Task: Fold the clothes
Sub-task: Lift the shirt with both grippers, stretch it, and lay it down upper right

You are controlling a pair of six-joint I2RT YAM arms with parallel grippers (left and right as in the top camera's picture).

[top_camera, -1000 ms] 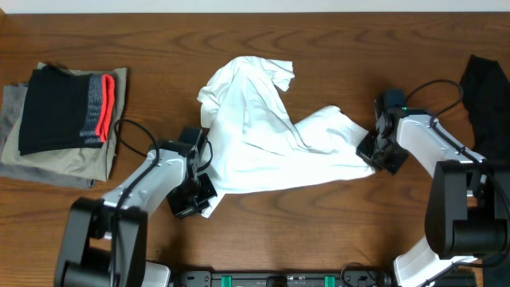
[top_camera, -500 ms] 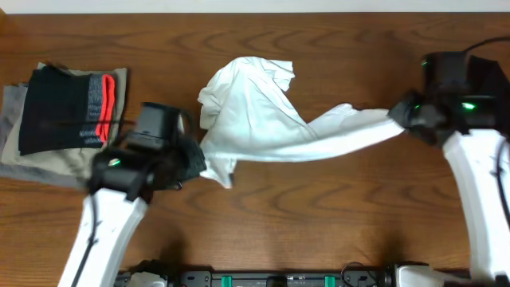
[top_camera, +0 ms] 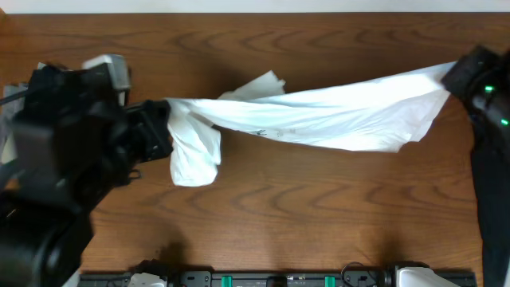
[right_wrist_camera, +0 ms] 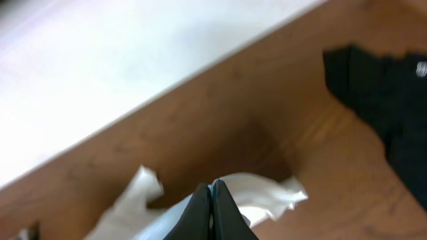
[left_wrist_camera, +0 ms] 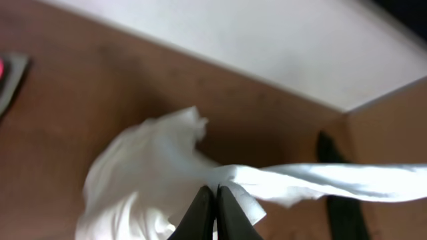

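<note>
Dark brown wood-grain table (top_camera: 319,207) fills the overhead view, with a pale strip of white wall (top_camera: 239,5) along its far edge. No writing can be read on anything; one faint dark mark sits on the cloth near its middle, too small to make out.

At the far left of the left wrist view, a grey edge with a spot of red (left_wrist_camera: 12,77) touches the frame border, too blurred to name. Next comes the black left arm (top_camera: 64,159), one of two arms, large and blurred at the left side. Its left gripper (left_wrist_camera: 215,195) has its two fingers pressed together on a fold of cloth, with no gap between them.

That cloth is the single white short-sleeved cotton T-shirt (top_camera: 335,119), drawn out as a long band across the middle of the table from the left gripper to the right one. A loose bunch hangs down just right of the left gripper, and a small corner pokes toward the far side. The band widens toward the right; whether any part touches the wood cannot be told.

At the far right, the right gripper (right_wrist_camera: 211,190) is likewise pinched tight, its two fingers meeting on a white edge of the same shirt. Well to its right in the right wrist view, one black garment (right_wrist_camera: 380,93) lies on the table.
</note>
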